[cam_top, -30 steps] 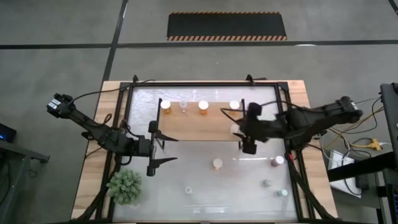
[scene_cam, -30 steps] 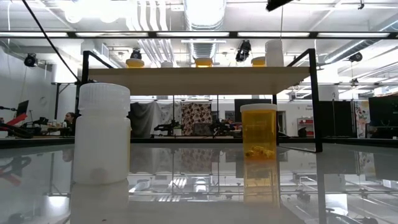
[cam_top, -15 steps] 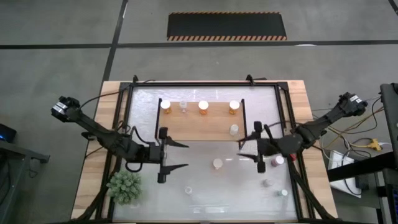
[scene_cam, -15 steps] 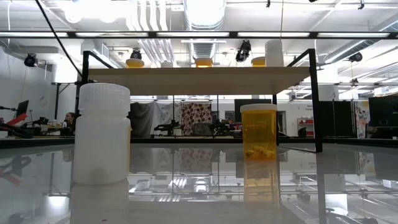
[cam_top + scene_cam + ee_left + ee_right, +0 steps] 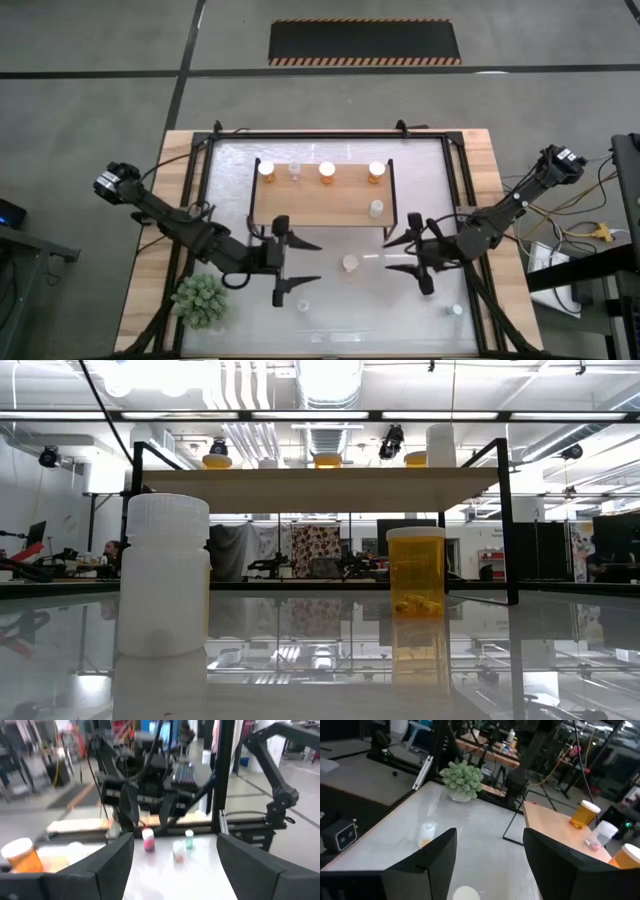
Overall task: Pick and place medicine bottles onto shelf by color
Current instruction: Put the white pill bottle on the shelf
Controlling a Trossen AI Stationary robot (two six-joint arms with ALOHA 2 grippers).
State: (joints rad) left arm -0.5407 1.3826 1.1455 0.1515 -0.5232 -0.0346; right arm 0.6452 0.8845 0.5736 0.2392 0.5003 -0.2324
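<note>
Orange bottle (image 5: pixel 350 263) seen upright on table (image 5: pixel 330 310), just in front of shelf (image 5: pixel 320 205), between both grippers. Right gripper (image 5: pixel 403 254) held part open, empty, fingers aimed toward bottle from right side. Left gripper (image 5: pixel 308 263) likewise part open, empty, facing bottle from left. Both judged about equally near. White bottle (image 5: pixel 303 304) noted nearer left gripper, toward front edge.
</note>
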